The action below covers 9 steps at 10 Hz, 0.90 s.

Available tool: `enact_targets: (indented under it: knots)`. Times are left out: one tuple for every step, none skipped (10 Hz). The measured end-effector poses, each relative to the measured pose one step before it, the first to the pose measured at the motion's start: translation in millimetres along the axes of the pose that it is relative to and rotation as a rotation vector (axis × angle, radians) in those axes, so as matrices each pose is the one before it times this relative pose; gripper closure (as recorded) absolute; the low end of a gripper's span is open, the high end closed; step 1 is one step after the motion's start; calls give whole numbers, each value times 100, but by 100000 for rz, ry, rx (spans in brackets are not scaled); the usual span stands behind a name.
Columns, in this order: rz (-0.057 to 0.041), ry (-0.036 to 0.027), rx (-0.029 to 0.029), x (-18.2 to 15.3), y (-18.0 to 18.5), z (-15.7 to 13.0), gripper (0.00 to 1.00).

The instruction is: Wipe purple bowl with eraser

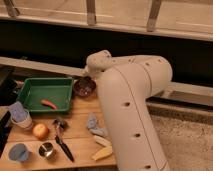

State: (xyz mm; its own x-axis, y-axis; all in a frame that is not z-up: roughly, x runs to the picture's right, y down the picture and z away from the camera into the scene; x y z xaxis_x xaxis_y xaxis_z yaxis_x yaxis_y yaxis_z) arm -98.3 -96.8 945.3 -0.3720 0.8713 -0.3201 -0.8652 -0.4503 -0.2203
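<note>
The purple bowl (84, 86) sits on the counter (80, 135) just right of the green tray (30, 90). The end effector (91, 75) hangs over its rim, largely hidden; its grasp cannot be told. Risk: sideways pressure may push the bowl off the counter edge.

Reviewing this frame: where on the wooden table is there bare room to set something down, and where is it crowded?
Bare wood lies on the table between the green tray, the blue cloth and the scissors. A smaller strip runs along the front edge near the banana. The left front is crowded: cups, orange, metal cup. The gripper is over the purple bowl.
</note>
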Motion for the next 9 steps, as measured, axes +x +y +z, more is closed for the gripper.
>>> enact_targets:
  knots:
    - [96, 1220, -4320, 486, 537, 16, 100]
    - [-88, 1117, -2799, 607, 26, -191, 100]
    - [-862, 1301, -1689, 883, 108, -194, 100]
    - [-1501, 2744, -1707, 2035, 523, 0, 100]
    - [148, 456, 175, 351, -281, -100, 100]
    - [657, -536, 2432, 217, -1033, -327, 100]
    - [897, -1083, 2360, -119, -429, -129, 100]
    - [956, -1353, 1657, -660, -474, -85, 100]
    - [513, -1574, 1410, -1120, -567, -102, 100]
